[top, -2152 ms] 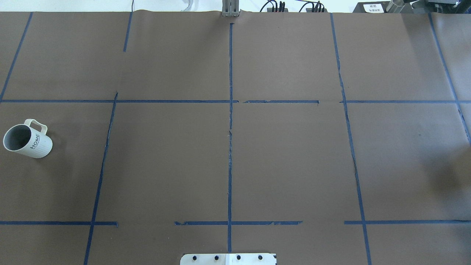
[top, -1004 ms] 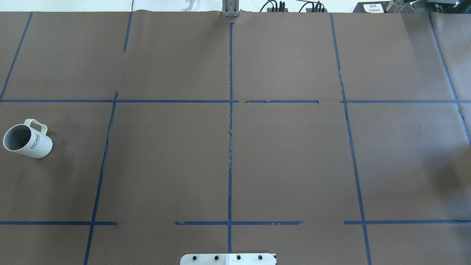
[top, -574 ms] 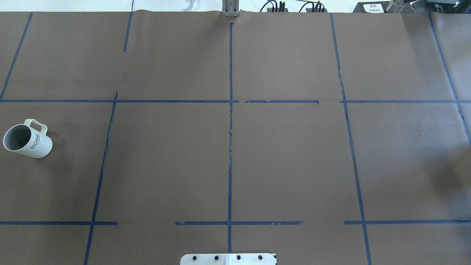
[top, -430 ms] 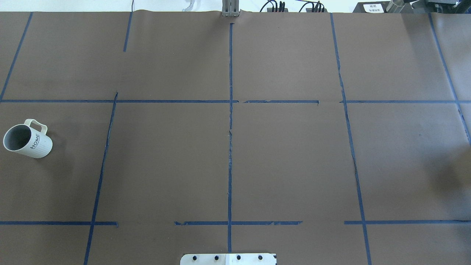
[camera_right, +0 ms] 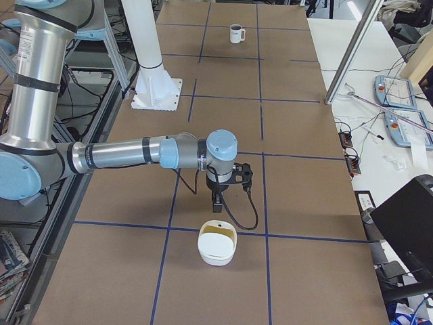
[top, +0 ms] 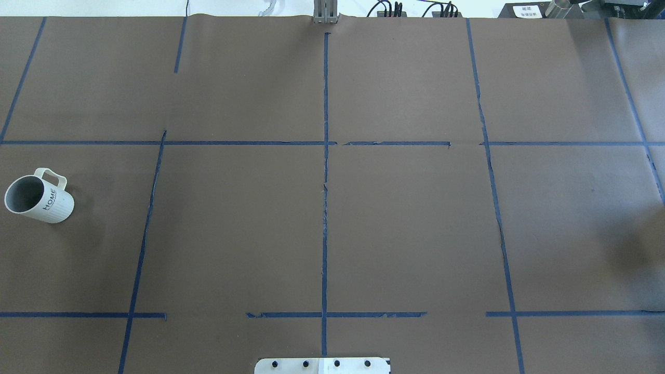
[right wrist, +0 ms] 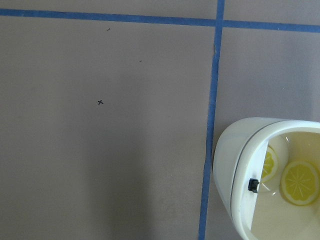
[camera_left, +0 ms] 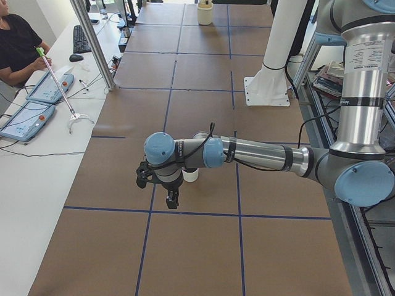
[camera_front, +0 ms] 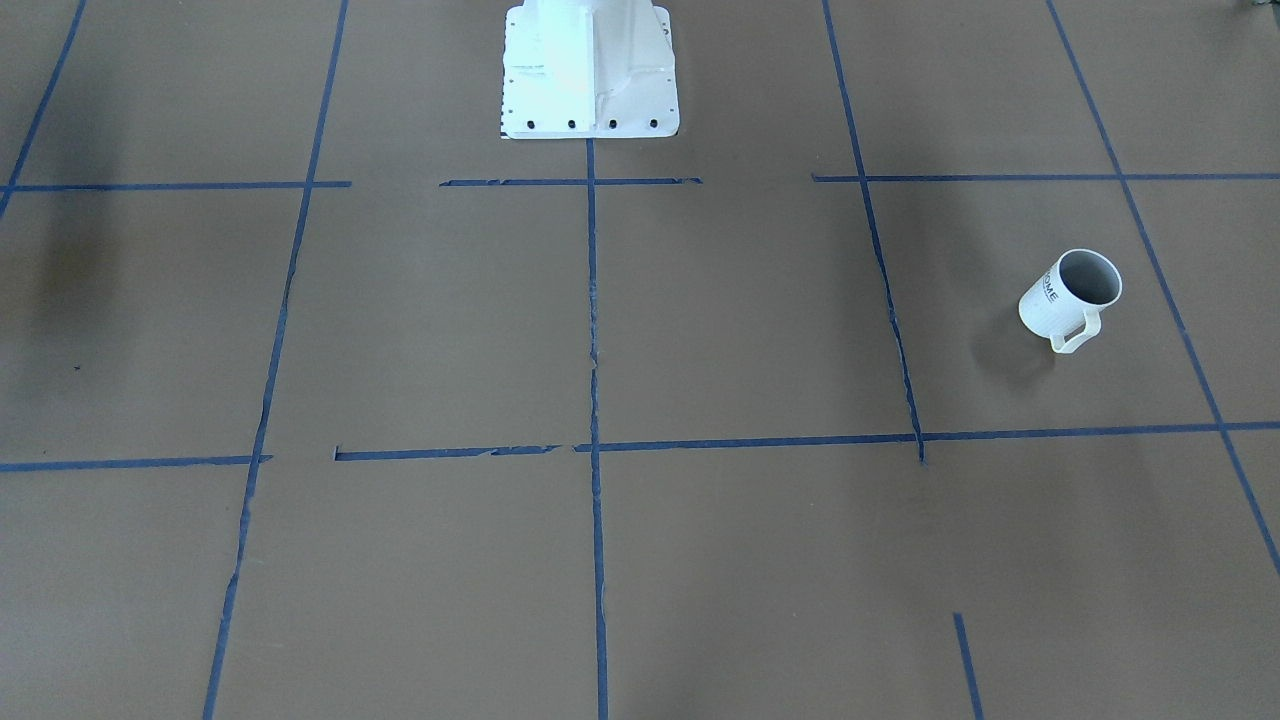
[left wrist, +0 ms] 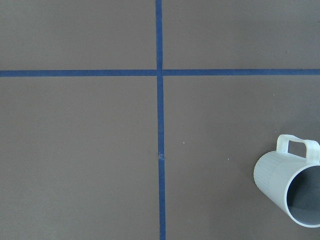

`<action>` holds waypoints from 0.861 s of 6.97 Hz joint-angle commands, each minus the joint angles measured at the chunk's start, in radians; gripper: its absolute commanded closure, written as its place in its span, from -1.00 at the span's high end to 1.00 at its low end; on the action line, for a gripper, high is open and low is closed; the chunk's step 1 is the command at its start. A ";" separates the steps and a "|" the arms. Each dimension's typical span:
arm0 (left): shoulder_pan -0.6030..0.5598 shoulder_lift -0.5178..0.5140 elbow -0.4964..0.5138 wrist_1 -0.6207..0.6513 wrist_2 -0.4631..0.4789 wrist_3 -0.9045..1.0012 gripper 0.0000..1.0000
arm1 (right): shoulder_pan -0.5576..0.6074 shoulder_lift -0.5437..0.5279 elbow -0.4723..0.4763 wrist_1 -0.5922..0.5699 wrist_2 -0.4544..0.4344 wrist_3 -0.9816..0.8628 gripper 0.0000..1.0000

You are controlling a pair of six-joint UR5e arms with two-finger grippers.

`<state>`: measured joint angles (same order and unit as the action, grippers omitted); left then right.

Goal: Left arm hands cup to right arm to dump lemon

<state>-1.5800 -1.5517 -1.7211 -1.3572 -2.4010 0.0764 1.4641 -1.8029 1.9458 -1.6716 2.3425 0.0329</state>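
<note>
Exterior left view first: shows the left gripper (camera_left: 171,202) at the tip of the left arm (camera_left: 259,153), fingers aimed straight down at the table (camera_left: 185,68). Hangs just beside the cup (camera_left: 191,176), on the side nearer that camera and apart from it. Cannot tell from this angle whether clenched or released. Catches only part of the cup there, behind the wrist.

Exterior right view: shows the right gripper (camera_right: 217,206) below the wrist of the right arm (camera_right: 122,154), also aimed down, near a white bowl (camera_right: 216,249) sitting at a blue tape line (camera_right: 122,224). Likewise cannot tell whether spread or closed. Right wrist view: picks up that bowl in the lower right corner, with yellow lemon-slice shapes (right wrist: 299,182) inside, possibly printed, possibly real; hard to judge.

Overhead and front-facing views: place the cup at the table's end on the robot's left, standing upright on its base, long axis vertical, mouth up, grey inside on show. Put the loop handle (top: 54,173) on the side away from the robot, toward the operators' edge, and the HOME lettering (top: 49,199) toward the table's middle. Left wrist view: looks straight down, with the cup in the lower right corner.

Farther out: shows the robot's white base (camera_front: 590,70) at the middle of its side of the table, and an operator (camera_left: 15,40) at a white bench (camera_left: 43,185) with tablets (camera_left: 26,121).
</note>
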 commanded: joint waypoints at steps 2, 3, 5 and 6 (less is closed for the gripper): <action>0.000 0.009 -0.012 0.001 0.005 0.000 1.00 | -0.001 0.002 -0.025 0.000 -0.005 0.001 1.00; -0.002 0.009 -0.017 0.001 0.006 0.002 1.00 | -0.002 0.002 -0.048 0.003 0.000 -0.002 1.00; 0.001 0.012 -0.020 0.001 0.009 0.002 1.00 | -0.001 -0.003 -0.048 0.102 0.006 0.004 1.00; 0.001 0.012 -0.008 -0.006 0.006 0.003 1.00 | -0.001 -0.004 -0.050 0.105 0.006 0.005 1.00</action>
<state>-1.5792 -1.5406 -1.7380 -1.3578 -2.3933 0.0786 1.4632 -1.8043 1.8977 -1.5919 2.3470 0.0359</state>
